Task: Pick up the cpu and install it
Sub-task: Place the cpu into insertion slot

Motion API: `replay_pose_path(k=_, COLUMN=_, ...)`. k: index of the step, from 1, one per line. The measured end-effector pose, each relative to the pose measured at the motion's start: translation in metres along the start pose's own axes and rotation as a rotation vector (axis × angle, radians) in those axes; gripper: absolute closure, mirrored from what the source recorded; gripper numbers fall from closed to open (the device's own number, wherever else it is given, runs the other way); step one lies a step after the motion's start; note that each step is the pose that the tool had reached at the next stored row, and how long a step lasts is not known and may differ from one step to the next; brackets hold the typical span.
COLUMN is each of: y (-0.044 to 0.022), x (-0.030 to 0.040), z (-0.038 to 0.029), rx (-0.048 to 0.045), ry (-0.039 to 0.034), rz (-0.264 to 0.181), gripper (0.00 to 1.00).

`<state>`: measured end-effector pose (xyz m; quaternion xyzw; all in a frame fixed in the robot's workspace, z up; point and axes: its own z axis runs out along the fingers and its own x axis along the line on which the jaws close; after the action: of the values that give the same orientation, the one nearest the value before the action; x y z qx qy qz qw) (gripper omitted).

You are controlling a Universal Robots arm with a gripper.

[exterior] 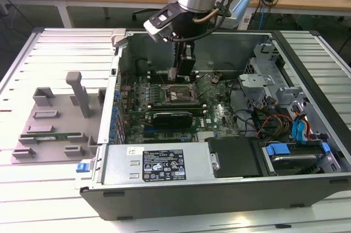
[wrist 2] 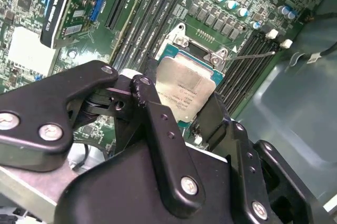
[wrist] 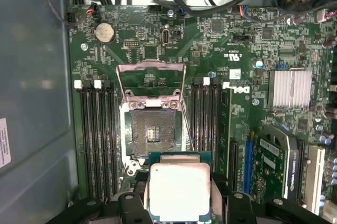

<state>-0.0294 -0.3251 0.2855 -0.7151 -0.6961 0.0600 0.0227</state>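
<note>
I reach down into the open case (exterior: 219, 195). The green board (wrist: 210, 50) lies flat on its floor. A dark card (wrist: 274, 166) sits off to one side. Long black slots (wrist: 97, 129) run along both sides of the socket (wrist: 156, 134). The socket is bare, its metal frame (wrist: 150, 67) is flipped up, and a thin wire lever (wrist 2: 253, 56) lies by it. My gripper (wrist: 179, 197) is clenched on the cpu (wrist: 179, 184), which hangs by the socket's edge, not in it.
</note>
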Motion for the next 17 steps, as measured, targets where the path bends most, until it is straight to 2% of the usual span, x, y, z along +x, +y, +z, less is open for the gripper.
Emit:
replay_pose_path(k=4, y=0.0002, x=0.0, z=0.0001, rx=-0.0014, ry=0.0003, rz=0.0, gripper=0.45)
replay_pose_path(k=5, y=0.0002, x=0.0001, z=0.0004, rx=-0.014, ry=-0.0016, rz=0.001, gripper=0.45)
replay_pose_path(k=6, y=0.0002, x=0.0, z=0.0005, rx=-0.0441, ry=-0.0034, rz=0.003, gripper=0.45)
replay_pose_path(k=7, y=0.0003, x=0.0001, z=0.0009, rx=-0.0778, ry=-0.0023, rz=0.005, gripper=0.45)
replay_pose_path(k=13, y=0.0003, x=0.0001, z=0.0012, rx=-0.0786, ry=-0.0023, rz=0.005, gripper=0.45)
replay_pose_path(k=17, y=0.0008, x=0.0003, z=0.0049, rx=-0.0787, ry=-0.0041, rz=0.005, gripper=0.45)
